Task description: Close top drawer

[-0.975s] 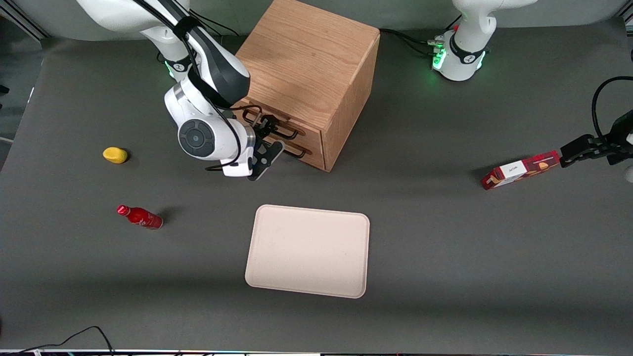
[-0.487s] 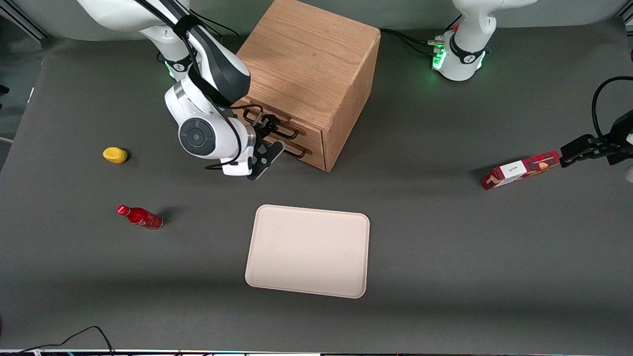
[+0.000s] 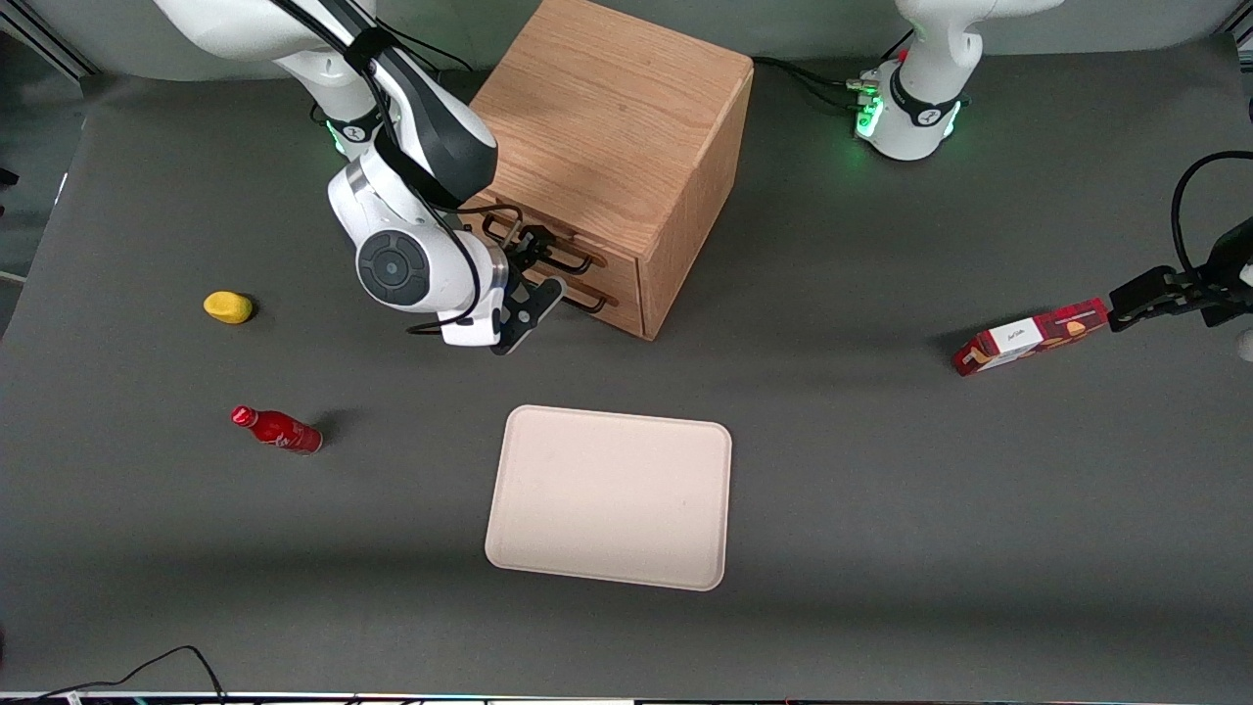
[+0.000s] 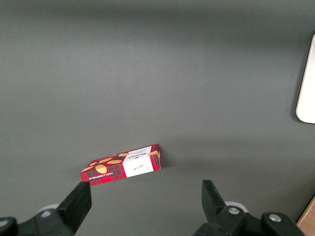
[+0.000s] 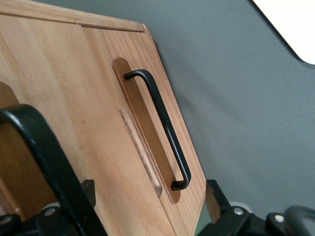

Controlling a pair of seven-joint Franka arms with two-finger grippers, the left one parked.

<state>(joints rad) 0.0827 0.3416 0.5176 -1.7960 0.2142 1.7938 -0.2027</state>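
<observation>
The wooden cabinet (image 3: pixel 617 108) stands toward the working arm's end of the table, its two drawers facing the front camera at an angle. The top drawer (image 3: pixel 612 266) looks about level with the lower drawer (image 3: pixel 622 311). My right gripper (image 3: pixel 536 269) is open and empty, right in front of the drawer fronts, with the top drawer's black wire handle (image 3: pixel 568 264) beside its fingers. In the right wrist view the gripper (image 5: pixel 150 206) faces the oak front, close to the top drawer's handle (image 5: pixel 42 152). The lower drawer's handle (image 5: pixel 157 128) shows between the fingers (image 5: pixel 216 196).
A beige tray (image 3: pixel 607 494) lies nearer the front camera than the cabinet. A red bottle (image 3: pixel 277 429) and a yellow object (image 3: pixel 228 306) lie toward the working arm's end. A red box (image 3: pixel 1033 336) lies toward the parked arm's end and shows in the left wrist view (image 4: pixel 123 167).
My right arm has hardly moved. The drawers and the other objects look unchanged.
</observation>
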